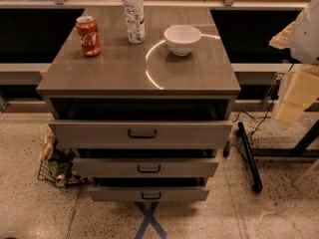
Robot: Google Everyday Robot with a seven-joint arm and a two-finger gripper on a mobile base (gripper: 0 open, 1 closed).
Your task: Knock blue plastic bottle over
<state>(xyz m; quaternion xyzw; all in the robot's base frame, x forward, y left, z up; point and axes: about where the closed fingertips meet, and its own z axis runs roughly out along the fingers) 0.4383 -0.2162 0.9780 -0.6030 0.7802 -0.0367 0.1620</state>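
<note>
The blue plastic bottle (134, 15), clear with a white cap and a white-bluish label, stands upright at the back of the grey cabinet top (114, 68). A red soda can (88, 36) stands to its left and a white bowl (182, 39) to its right. My arm shows at the right edge of the view, white above with cream-coloured parts below. My gripper (293, 99) hangs there, off the cabinet's right side, far from the bottle and higher than the top.
The cabinet has three drawers (142, 133) pulled partly open. A wire basket (57, 166) with items sits on the floor at the lower left. A black bar and cables (249, 156) lie on the floor to the right. Blue tape (149, 220) marks the floor in front.
</note>
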